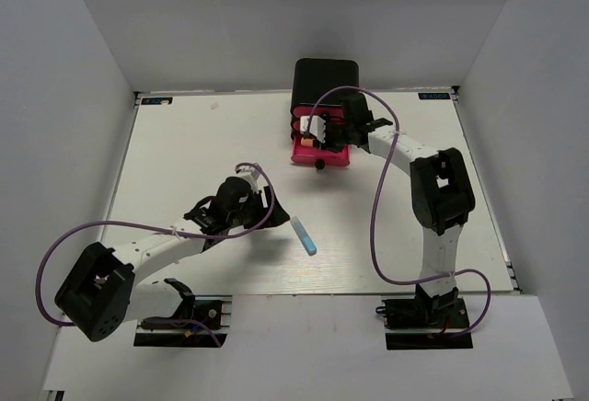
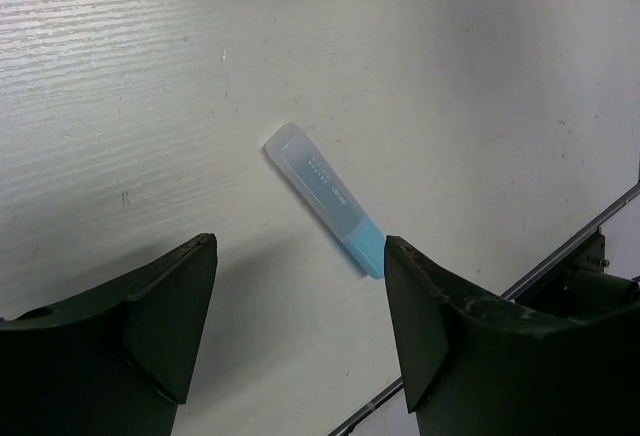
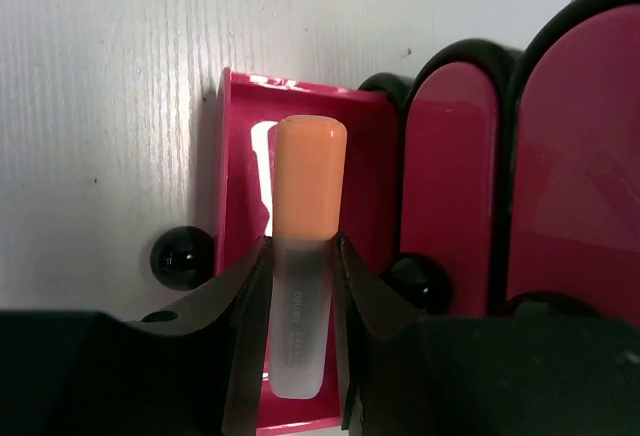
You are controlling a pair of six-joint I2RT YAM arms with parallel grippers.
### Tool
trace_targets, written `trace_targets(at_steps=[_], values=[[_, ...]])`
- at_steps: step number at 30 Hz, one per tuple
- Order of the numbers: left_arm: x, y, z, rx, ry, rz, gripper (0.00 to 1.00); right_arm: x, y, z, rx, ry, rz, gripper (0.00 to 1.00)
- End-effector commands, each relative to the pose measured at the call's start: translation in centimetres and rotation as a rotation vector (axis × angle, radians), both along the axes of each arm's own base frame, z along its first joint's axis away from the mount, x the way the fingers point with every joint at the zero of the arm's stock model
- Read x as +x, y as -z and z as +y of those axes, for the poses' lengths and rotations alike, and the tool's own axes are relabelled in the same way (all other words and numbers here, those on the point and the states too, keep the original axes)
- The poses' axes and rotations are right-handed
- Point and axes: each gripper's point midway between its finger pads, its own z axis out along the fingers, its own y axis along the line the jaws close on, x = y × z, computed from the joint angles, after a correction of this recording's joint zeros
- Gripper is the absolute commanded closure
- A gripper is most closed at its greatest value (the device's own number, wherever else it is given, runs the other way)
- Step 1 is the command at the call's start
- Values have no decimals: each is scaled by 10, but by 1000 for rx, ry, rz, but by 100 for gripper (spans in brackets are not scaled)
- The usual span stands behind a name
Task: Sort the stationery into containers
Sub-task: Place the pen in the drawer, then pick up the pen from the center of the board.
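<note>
A light blue marker [image 1: 305, 234] lies on the white table; it also shows in the left wrist view [image 2: 325, 199]. My left gripper [image 1: 260, 200] is open and empty, to the left of the marker; in the left wrist view [image 2: 300, 301] the marker lies just beyond the jaws. My right gripper [image 1: 317, 130] is shut on a frosted marker [image 3: 303, 256] with an orange cap, held above the pulled-out pink drawer [image 3: 236, 136]. The drawer [image 1: 322, 155] sticks out of the black case [image 1: 324, 79]. Two other pink drawers [image 3: 450, 176] are closed.
Black round knobs [image 3: 181, 257] sit on the drawer fronts. Grey walls enclose the table on the left, back and right. The table's near edge [image 2: 560, 256] runs close to the light blue marker. Purple cables loop off both arms.
</note>
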Motion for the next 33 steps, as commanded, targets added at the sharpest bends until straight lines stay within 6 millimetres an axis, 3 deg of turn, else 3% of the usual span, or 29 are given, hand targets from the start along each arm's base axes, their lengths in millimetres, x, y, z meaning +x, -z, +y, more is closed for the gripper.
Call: trace_targets(at_steps=[1,6,9,11,12,14,15,18,20,21,23,24,25,26,27,30,32,33], values=[[1,-14,-6,-16,28,-26,22,10,-17,3,13,-16,-49,74],[1,-10,-8,-5,37,-1,19,1,-21,-4,28,-9,-22,53],[6,-14,-12,9,37,17,18,-5,-37,-8,55,9,-22,51],[8,-11,-13,35,37,51,18,-10,-35,-13,65,27,0,46],[5,-10,-17,39,53,67,18,-13,-49,-15,85,39,-10,44],[7,-9,-20,52,41,107,18,-16,-48,-21,102,83,9,44],[6,-8,-23,55,43,123,18,-20,-64,-23,144,124,25,44],[4,1,-29,71,11,214,18,-22,-74,-37,218,253,30,42],[-4,10,-35,83,-2,279,18,-22,-103,-45,310,342,13,37],[-4,18,-35,96,-39,326,18,-25,-98,-56,328,419,38,31],[-9,19,-45,103,-37,363,18,-34,-102,-61,363,449,73,30],[-9,23,-43,118,-71,397,19,-41,-91,-65,364,467,115,30],[-12,35,-45,157,-81,431,19,-47,-96,-66,385,470,130,30],[-6,30,-51,153,-88,436,19,-53,-94,-68,391,475,142,29],[-15,37,-51,201,-103,482,19,-58,-89,-71,397,487,168,29],[-15,49,-62,260,-118,525,19,-67,-95,-75,436,489,181,29],[-10,49,-68,266,-153,526,19,-73,-92,-76,446,492,198,29],[-13,57,-65,298,-167,560,19,-76,-89,-77,448,492,209,29]])
